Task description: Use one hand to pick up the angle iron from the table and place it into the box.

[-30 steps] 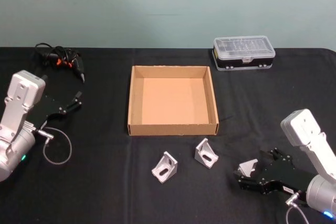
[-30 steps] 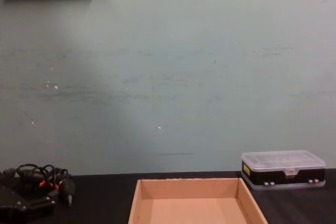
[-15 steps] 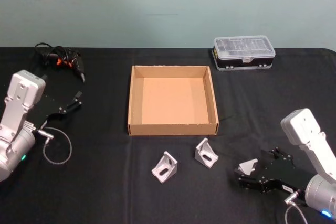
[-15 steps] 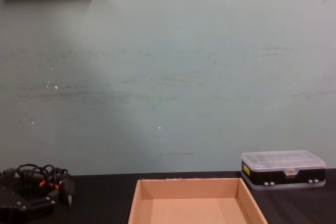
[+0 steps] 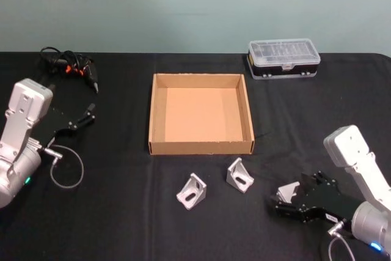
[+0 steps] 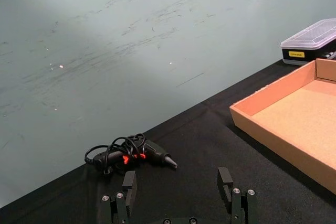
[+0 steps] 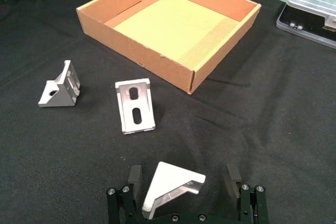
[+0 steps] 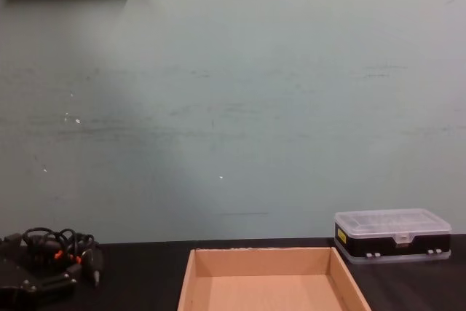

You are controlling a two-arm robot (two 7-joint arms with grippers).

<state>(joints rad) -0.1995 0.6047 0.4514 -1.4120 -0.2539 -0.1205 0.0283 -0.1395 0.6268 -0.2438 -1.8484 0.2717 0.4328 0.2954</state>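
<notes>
Straddling the angle iron (image 7: 170, 188), my right pincer (image 7: 184, 173) sits low over the table (image 7: 273, 108) with its fingers spread. One finger is on each side of the piece, and a gap shows at both.

Over the last second almost nothing has shifted. The pincer has sunk a shade lower, and the piece lies where it lay, still on the tabletop and not lifted. I judge the approach is finished and the squeeze remains; nothing has gone into the box yet.

The piece lies between my fingers with a pale triangular face up. Its square corner points ahead, away from my wrist and toward the box. Its longest edge runs aslant across the gap, not square to the fingers, so closing may turn it a little.

Just beyond my fingertips is the nearer bracket (image 7: 135, 105), and off to one side of it the farther bracket (image 7: 59, 86). Ahead lies the box (image 7: 136, 51), its floor bare, and past it a clear-lidded case (image 7: 315, 14). My left pincer (image 6: 177, 182), also spread, hangs idle to the left of the box.
</notes>
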